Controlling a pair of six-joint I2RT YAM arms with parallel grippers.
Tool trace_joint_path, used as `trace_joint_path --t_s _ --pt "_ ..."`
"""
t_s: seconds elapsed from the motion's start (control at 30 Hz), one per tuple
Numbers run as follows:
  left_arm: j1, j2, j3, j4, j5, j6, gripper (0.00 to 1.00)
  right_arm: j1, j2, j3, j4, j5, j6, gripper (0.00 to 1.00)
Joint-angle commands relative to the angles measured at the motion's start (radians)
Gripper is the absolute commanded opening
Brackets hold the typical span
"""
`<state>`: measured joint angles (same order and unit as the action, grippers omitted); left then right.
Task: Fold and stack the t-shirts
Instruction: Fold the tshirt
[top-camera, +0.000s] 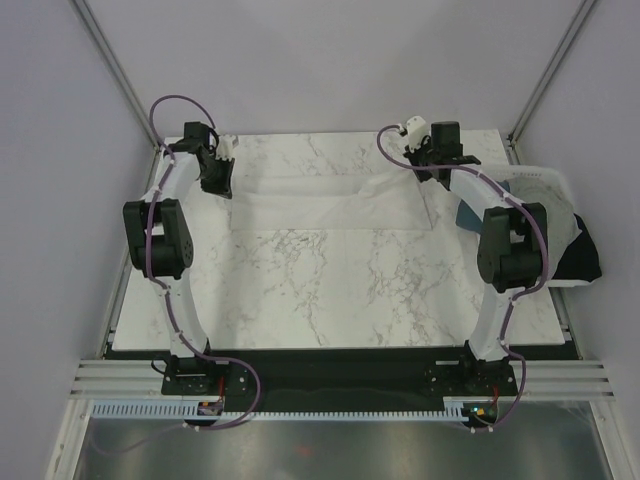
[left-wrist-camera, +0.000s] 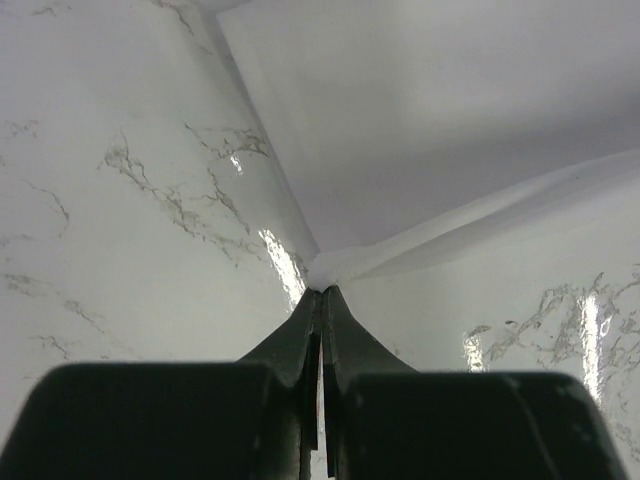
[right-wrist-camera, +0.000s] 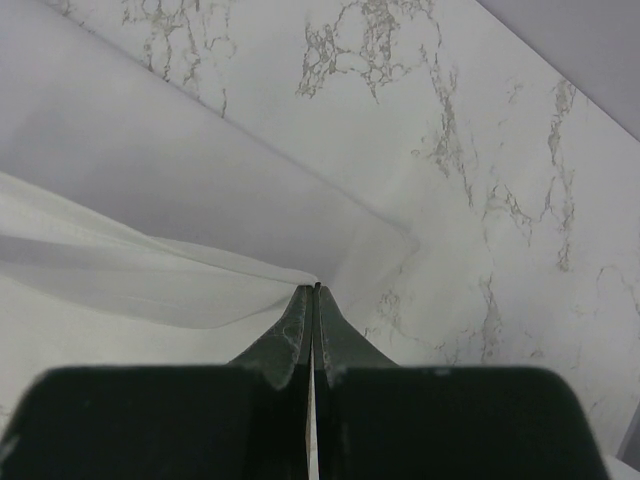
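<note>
A plain white t-shirt (top-camera: 330, 200) lies spread across the far middle of the marble table, hard to tell from the surface. My left gripper (top-camera: 222, 178) is shut on its left edge; the left wrist view shows the cloth (left-wrist-camera: 450, 120) pinched at the fingertips (left-wrist-camera: 322, 292). My right gripper (top-camera: 432, 172) is shut on its right edge; the right wrist view shows the cloth (right-wrist-camera: 150, 230) gathered into the fingertips (right-wrist-camera: 315, 290). Both hold the shirt low, near the table. A teal-blue shirt (top-camera: 470, 212) and a black one (top-camera: 580, 258) lie in the bin at the right.
A white plastic bin (top-camera: 555, 185) stands at the table's right edge behind the right arm. The marble table (top-camera: 330, 290) runs from the arm bases to the back wall. Metal frame posts rise at the back corners.
</note>
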<state>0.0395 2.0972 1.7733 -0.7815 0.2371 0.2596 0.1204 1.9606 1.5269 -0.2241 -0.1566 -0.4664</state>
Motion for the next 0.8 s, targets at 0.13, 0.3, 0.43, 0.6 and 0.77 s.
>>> trace_joint_path --t_s 0.13,0.3,0.43,0.6,0.77 --pt "0.002 0.089 0.121 -0.053 0.004 -0.010 0.02 -0.005 0.080 0.110 0.029 0.008 0.026 0.00" --pt "0.003 0.127 0.155 -0.051 -0.004 -0.020 0.02 -0.004 0.129 0.153 0.026 0.026 0.032 0.00" --pt "0.002 0.110 0.160 -0.048 -0.004 -0.042 0.31 -0.004 0.123 0.150 0.034 0.057 0.067 0.17" --pt "0.002 -0.142 -0.038 0.099 -0.010 -0.088 0.58 -0.005 -0.072 -0.016 0.135 0.092 0.126 0.42" --pt "-0.016 -0.276 -0.162 0.148 0.071 -0.109 0.64 -0.005 -0.210 -0.134 0.144 0.016 0.198 0.44"
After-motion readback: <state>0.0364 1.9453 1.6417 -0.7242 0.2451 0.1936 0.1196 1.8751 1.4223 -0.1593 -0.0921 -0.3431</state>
